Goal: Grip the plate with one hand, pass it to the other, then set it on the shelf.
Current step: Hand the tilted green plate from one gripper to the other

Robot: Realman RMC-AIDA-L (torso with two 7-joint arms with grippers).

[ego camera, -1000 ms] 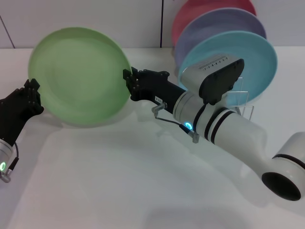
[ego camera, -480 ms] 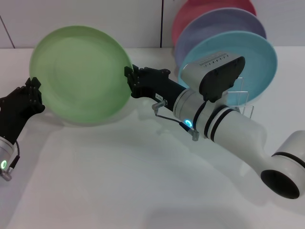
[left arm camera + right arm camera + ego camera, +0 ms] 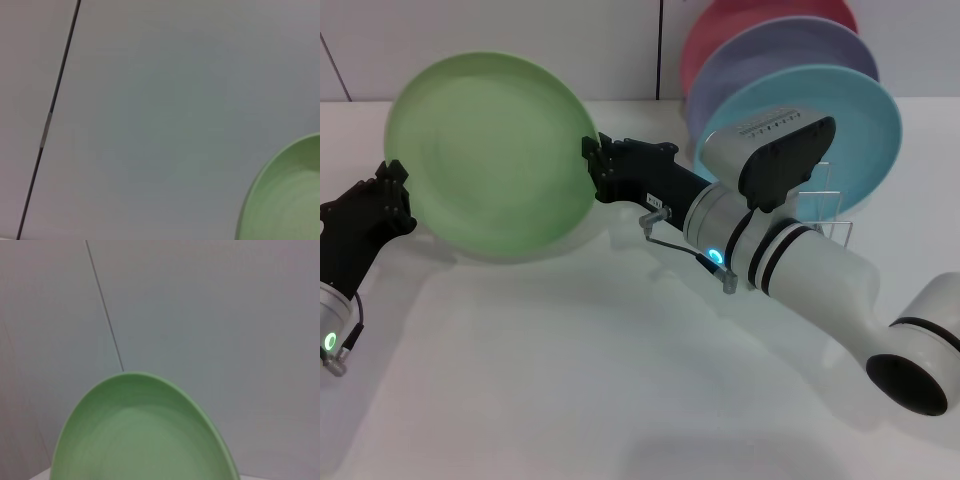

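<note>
The plate (image 3: 492,155) had drifted slightly right; right gripper (image 3: 594,168) fingers pinched its rim, left gripper (image 3: 396,190) fingers' state unclear.

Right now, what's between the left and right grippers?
The green plate, held upright. In the head view the left gripper sits at one edge of its rim and the right gripper at the opposite edge; nothing else lies between them.

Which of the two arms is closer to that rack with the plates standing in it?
Right. The right gripper is at the green plate's edge beside the rack; the left gripper is at the plate's far edge.
</note>
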